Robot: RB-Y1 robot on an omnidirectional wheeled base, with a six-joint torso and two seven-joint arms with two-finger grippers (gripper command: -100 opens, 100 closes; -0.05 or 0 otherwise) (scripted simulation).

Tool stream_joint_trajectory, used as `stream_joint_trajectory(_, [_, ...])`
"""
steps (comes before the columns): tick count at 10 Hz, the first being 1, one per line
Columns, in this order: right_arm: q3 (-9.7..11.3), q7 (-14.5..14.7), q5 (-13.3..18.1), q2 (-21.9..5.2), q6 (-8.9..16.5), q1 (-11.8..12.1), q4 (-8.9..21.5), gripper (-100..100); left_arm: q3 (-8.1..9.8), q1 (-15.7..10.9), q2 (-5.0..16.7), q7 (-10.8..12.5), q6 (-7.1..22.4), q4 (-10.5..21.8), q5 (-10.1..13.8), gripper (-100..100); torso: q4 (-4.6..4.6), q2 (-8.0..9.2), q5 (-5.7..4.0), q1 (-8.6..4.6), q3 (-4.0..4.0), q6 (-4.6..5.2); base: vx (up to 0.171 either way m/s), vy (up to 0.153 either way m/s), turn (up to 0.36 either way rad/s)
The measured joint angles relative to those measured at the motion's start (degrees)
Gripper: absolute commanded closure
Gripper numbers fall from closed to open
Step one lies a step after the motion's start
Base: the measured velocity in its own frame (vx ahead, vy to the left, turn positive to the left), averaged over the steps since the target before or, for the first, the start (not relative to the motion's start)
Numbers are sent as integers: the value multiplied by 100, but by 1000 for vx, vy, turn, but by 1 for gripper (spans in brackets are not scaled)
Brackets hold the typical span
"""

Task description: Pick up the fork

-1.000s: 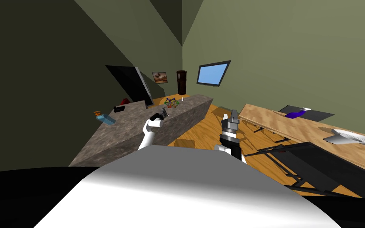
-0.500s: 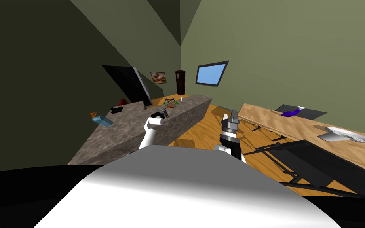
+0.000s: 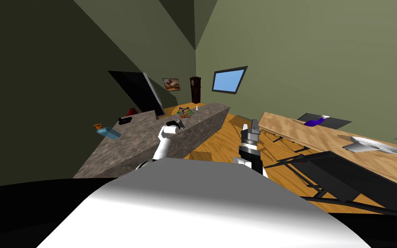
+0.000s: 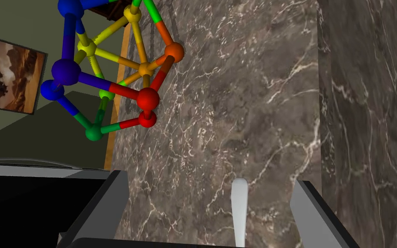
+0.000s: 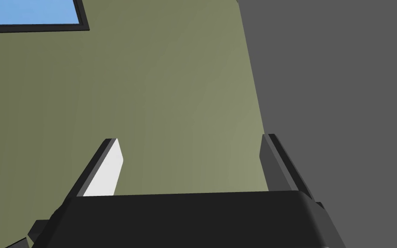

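Left wrist view: left gripper, spread, straddles the fork on the counter; centre on the fork, then close squarely.

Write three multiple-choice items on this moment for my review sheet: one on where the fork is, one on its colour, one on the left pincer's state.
1. Where is the fork?
A. On the marble counter, between the fingers of the left pincer.
B. Lifted clear of the counter.
C. Outside the pincer, against a finger's outer face.

2. What colour is the fork?
A. Red.
B. Light grey.
C. Black.

3. What state is the left pincer in?
A. Shut on the fork.
B. Shut on nothing.
C. Open.

Answers: 1 A, its visible end lies on the marble between the fingers. 2 B, that end is drawn pale grey. 3 C, both fingers stand apart from it.
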Motion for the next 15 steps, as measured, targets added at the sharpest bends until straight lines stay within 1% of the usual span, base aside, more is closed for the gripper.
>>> stream_joint_trajectory(4, [0,0,0,0,0,0,0,0,33,-346,50,327,646,337,165,-100,-1,-3,1,4,-2,0,26,23,-8])
stream_joint_trajectory(5, [0,0,0,0,0,0,0,0,36,-355,55,347,753,350,178,-100,0,1,0,-1,0,-1,21,24,3])
stream_joint_trajectory(6, [0,0,0,0,0,0,0,0,37,-452,68,425,900,442,217,-100,0,-1,0,3,0,0,26,27,-7])
stream_joint_trajectory(7, [0,0,0,0,0,0,0,0,43,-496,83,481,1034,503,253,-100,0,-1,1,4,-1,-1,43,35,8])
stream_joint_trajectory(10, [0,0,0,0,0,0,0,0,41,-745,137,734,1509,736,372,-100,-1,-5,2,10,-3,-1,30,37,9])
stream_joint_trajectory(15, [0,0,0,0,0,0,0,0,31,-1012,235,1079,2254,1037,572,-100,-1,-3,2,6,-2,-1,31,36,24])
